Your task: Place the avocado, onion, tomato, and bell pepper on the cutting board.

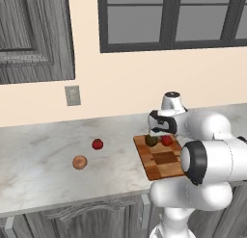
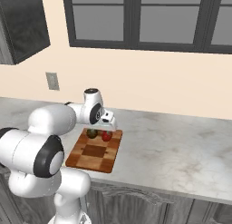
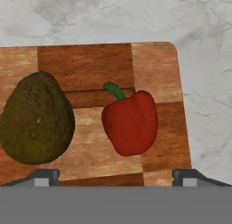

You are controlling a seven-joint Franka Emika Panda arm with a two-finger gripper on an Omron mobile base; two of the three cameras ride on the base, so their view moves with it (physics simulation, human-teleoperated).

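light: even, bright, rendered | shadows: faint | glare: none | blur: hand view perhaps slightly soft

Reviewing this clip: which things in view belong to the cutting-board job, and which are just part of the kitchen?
Belongs to the job:
cutting board
avocado, on the board
bell pepper, on the board beside it
onion, on the counter
tomato, on the counter
pincer, open above the board

Just there:
wall outlet
window
upper cabinet

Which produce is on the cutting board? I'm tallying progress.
On it: avocado and bell pepper, lying on the cutting board.
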